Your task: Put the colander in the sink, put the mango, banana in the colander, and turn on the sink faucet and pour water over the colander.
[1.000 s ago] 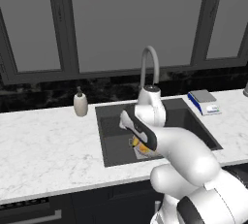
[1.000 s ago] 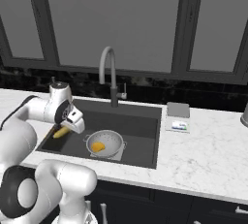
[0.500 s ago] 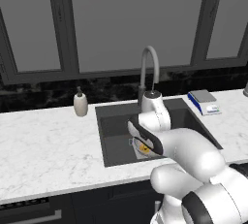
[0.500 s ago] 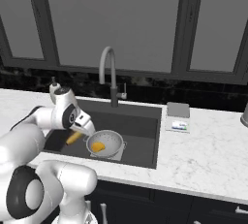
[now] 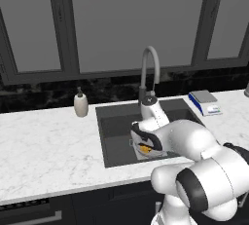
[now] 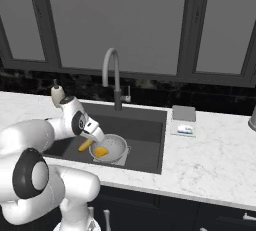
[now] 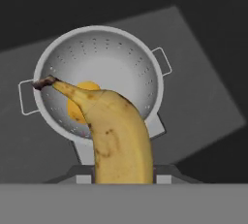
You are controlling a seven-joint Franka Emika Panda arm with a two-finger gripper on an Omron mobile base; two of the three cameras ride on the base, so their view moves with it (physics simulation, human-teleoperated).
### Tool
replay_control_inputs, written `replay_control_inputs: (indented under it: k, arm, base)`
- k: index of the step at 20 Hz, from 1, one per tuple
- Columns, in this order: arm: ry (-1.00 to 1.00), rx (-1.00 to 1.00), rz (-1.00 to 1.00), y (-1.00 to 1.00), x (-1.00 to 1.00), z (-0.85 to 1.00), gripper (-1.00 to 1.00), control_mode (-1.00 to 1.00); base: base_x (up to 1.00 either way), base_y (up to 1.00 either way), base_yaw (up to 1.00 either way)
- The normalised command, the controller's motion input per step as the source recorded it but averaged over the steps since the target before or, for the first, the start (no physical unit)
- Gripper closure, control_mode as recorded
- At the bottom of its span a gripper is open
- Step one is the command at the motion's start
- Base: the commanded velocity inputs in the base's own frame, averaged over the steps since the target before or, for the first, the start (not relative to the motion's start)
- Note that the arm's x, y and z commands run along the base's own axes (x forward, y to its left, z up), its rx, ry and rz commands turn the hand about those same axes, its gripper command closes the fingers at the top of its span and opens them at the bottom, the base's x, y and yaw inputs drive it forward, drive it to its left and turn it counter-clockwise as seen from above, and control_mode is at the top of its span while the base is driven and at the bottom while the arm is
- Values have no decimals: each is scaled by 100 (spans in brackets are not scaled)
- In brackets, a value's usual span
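The arm reached down into the sink, gripper clamped on the banana (tip over the rim), held above the colander, which sat in the basin holding the mango.

My left base camera looked forward and down from behind the arm, my right base camera likewise from the other side; both shared the sink and sink faucet. My hand camera looked closely down onto the colander.
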Motion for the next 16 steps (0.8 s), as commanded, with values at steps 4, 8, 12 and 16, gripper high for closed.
replay_control_inputs:
  k: [4,8,12,16]
  arm:
    - [2,0,-5,-5,38,-14,100,-100]
    - [0,0,-1,-12,19,-17,100,-100]
    - [4,0,0,-6,17,-34,100,-100]
    - [7,0,-2,-8,19,-29,100,-100]
  base:
    - [0,0,0]
    - [0,0,0]
    - [0,0,0]
    - [0,0,0]
